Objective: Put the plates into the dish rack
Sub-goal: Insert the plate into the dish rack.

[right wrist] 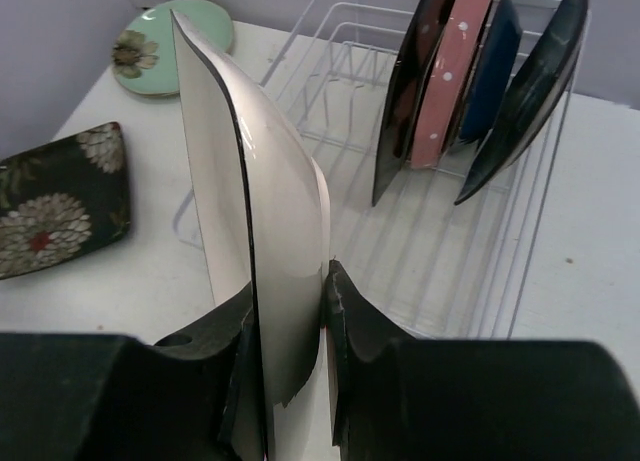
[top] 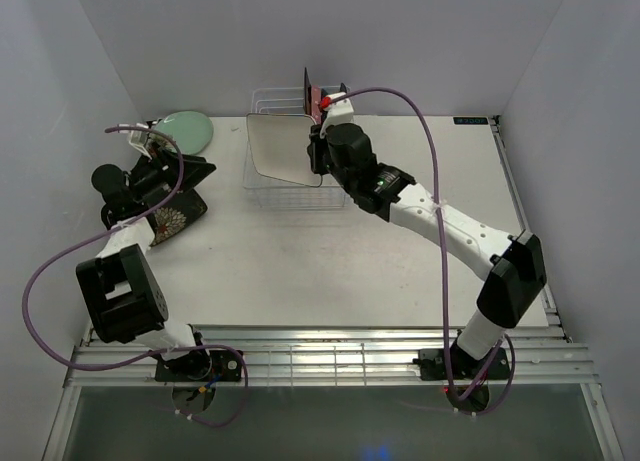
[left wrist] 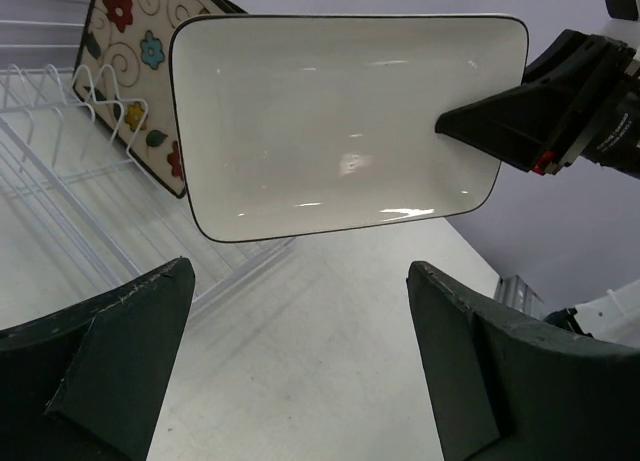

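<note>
Table (top: 400, 271): pale surface under both arms.

Dish rack (top: 265, 103): white wire basket directly below and beyond the right pincer (right wrist: 290, 286), well ahead of the left pincer (left wrist: 300, 271).

White rectangular plate (right wrist: 250, 191): clamped by one of its short edges between the two fingers of the right pincer. It is held on edge, roughly upright, above the near part of the rack. It does not touch the wires. Its concave face is turned toward the left pincer and fills the upper half of the left wrist view.

Dark floral plate (right wrist: 60, 201): flat on the table, left of the right pincer and outside the rack.

Pale green plate (right wrist: 170, 46): flat on the table, left of and beyond the right pincer, past the floral plate.

Standing plates: four lean on edge in the far end of the rack, beyond and right of the right pincer. In order they are a dark plate (right wrist: 410, 91), a pink dotted plate (right wrist: 455, 71), a dark blue plate (right wrist: 497, 66) and another dark plate (right wrist: 530, 91).

Left pincer: jaws spread wide, nothing between them, raised above the table.
</note>
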{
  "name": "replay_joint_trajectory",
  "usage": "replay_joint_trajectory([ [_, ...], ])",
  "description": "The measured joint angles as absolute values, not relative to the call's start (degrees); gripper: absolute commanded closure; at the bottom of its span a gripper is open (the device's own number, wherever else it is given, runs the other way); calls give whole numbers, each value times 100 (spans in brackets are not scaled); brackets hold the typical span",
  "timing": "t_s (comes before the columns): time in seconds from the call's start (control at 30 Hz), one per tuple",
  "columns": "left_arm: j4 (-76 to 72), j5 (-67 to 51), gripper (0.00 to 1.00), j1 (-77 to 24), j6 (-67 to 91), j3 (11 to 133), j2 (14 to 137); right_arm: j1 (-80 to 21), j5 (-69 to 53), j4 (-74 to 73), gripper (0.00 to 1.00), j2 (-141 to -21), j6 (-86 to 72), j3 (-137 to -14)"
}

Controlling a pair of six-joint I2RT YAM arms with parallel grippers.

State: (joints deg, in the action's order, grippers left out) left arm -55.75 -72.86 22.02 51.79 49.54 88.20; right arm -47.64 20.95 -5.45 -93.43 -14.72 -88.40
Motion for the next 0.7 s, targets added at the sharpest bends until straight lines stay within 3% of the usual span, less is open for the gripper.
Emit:
replay_joint_trajectory([
  [0.37, -4598, -6845, 2, 2213, 4460, 4930, 9126, -5315, 3994, 963, 92, -10910, 117, -9273],
  [0.7, -4497, -6724, 2, 2235, 4285, 4921, 9126, -5363, 5019, 2408, 92, -12315, 1511, -10468],
])
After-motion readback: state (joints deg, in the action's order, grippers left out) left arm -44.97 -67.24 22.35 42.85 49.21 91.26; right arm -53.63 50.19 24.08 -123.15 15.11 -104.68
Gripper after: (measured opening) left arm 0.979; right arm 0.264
